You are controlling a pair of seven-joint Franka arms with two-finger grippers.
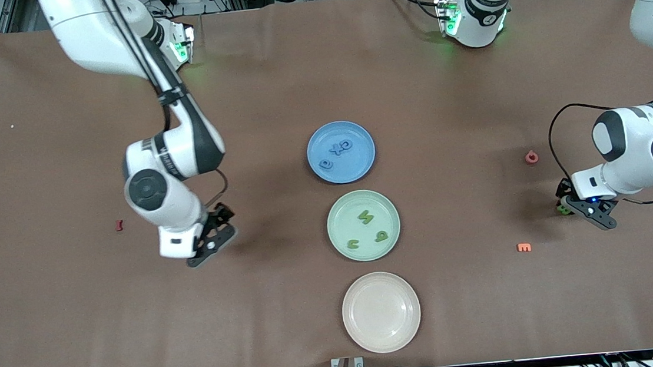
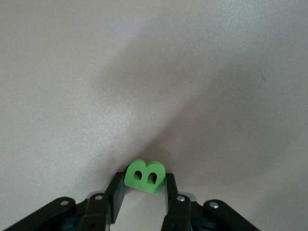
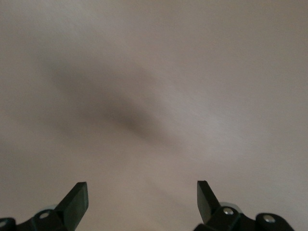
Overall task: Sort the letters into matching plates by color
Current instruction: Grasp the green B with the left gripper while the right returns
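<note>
Left gripper [image 2: 144, 190] low at the table's left-arm end, fingers pinching green letter B [image 2: 145, 176] | right gripper [image 3: 142, 202] spread wide, holding nothing, moving above bare table

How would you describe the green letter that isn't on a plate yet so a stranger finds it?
Go to the left arm's end of the table. The left end effector has its fingers on either side of a green B, with red and orange letters lying nearby.
</note>
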